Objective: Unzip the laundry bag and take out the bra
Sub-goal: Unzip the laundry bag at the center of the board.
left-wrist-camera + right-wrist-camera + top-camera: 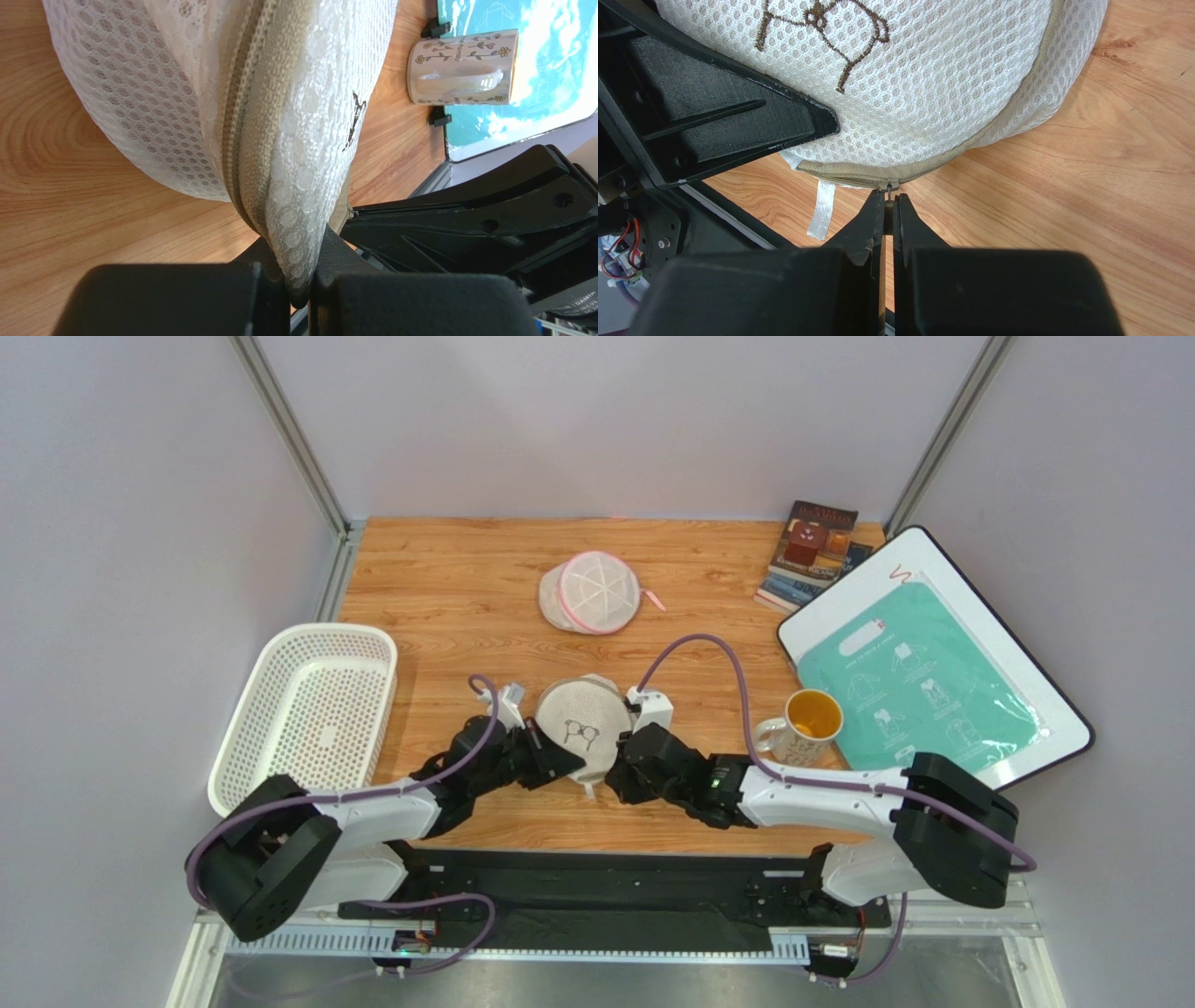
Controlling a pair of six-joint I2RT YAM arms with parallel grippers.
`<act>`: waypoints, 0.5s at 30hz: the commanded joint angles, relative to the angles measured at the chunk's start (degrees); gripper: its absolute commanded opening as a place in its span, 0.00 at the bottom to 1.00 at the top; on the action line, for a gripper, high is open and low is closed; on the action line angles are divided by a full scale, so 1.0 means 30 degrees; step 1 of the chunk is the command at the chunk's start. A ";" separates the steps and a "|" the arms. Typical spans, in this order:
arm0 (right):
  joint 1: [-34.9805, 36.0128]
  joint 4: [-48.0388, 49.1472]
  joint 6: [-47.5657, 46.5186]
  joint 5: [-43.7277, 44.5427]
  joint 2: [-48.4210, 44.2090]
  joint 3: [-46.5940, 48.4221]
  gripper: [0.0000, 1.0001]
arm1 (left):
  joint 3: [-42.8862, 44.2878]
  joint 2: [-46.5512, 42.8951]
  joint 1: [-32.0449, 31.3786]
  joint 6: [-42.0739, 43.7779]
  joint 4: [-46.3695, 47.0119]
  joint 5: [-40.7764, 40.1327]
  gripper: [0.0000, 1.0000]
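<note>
- Your left claw (300, 278) is pinching a thin fold of mesh at the near rim of the laundry bag (584, 725), right beside the zip (246, 133). That bite looks shallow. If it slips, the bag will trail after the pull instead of opening.
- Your right claw (887, 210) is pressed together on what looks like the zip pull (887, 186), held only by its tip. If you drag at an angle to the rim, the tab may pop free or the slider may jam in the mesh.
- A white ribbon label (822, 208) hangs just beside the pull, and a re-grasp could catch it by mistake.
- Both claws sit close together at the same edge, so a curved sweep round the rim could knock one arm against the other.
- The bag lies on the bench (449, 574) between your arms, with the zip closed wherever it shows. The bra is not visible and is presumably inside.
- A mug (807, 725) stands near your right forearm, and a wide elbow swing could tip it.
- Farther back lies a pink-trimmed mesh pouch (596, 592), well apart from the bag. It is not your target.
</note>
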 commanded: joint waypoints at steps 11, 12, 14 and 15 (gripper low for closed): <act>-0.1025 -0.0230 0.0029 0.1501 -0.2042 -0.1645 0.00 | 0.0831 -0.2788 0.0028 0.2149 -0.3456 0.0585 0.00; -0.1114 -0.0288 -0.0029 0.1501 -0.2158 -0.1704 0.00 | 0.0860 -0.2963 -0.0001 0.2236 -0.3573 0.0673 0.00; -0.1406 -0.0493 -0.0146 0.1501 -0.2393 -0.1705 0.00 | 0.0947 -0.3110 0.0028 0.2412 -0.3894 0.0995 0.00; -0.1495 -0.0639 -0.0292 0.1646 -0.2481 -0.1676 0.00 | 0.1006 -0.3256 0.0086 0.2558 -0.4099 0.1171 0.00</act>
